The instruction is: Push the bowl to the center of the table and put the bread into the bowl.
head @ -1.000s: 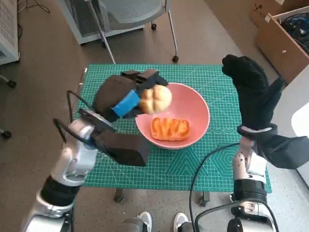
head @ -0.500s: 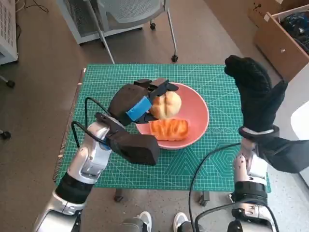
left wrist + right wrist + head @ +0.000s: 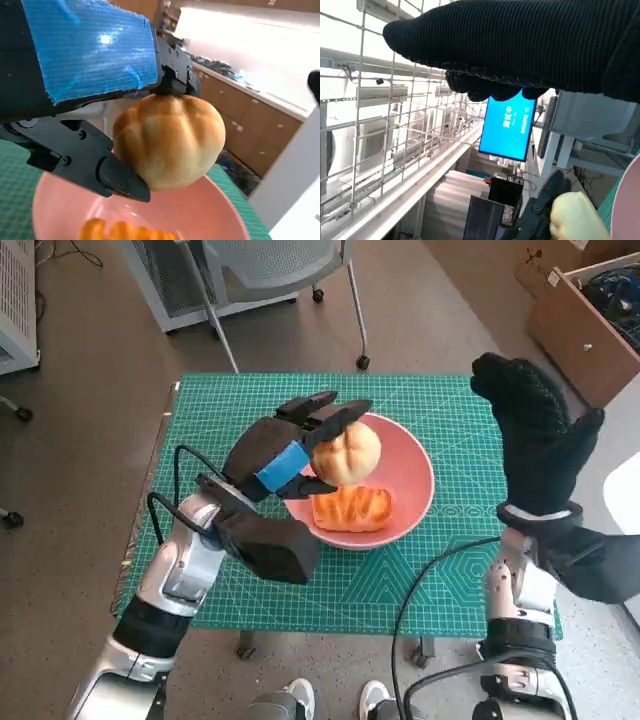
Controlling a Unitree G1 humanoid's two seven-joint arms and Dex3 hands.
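A pink bowl (image 3: 405, 475) stands near the middle of the green mat, with an orange glazed pastry (image 3: 351, 507) lying in it. My left hand (image 3: 285, 452) holds a round golden bread roll (image 3: 348, 452) just over the bowl's near-left part. In the left wrist view the black fingers (image 3: 120, 181) clamp the roll (image 3: 170, 141) above the pink bowl (image 3: 210, 215), with the pastry (image 3: 125, 231) below. My right hand (image 3: 533, 430) is raised at the table's right side, holding nothing, fingers up. The right wrist view shows the glove (image 3: 520, 45) and the roll (image 3: 575, 217).
The green cutting mat (image 3: 230, 590) covers the small table. An office chair (image 3: 285, 270) stands behind the table. An open wooden drawer juts out at the far right. Cables hang along both forearms.
My left hand has carried the roll rightward from the bowl's left rim to above the bowl. The right hand has drifted slightly to the right.
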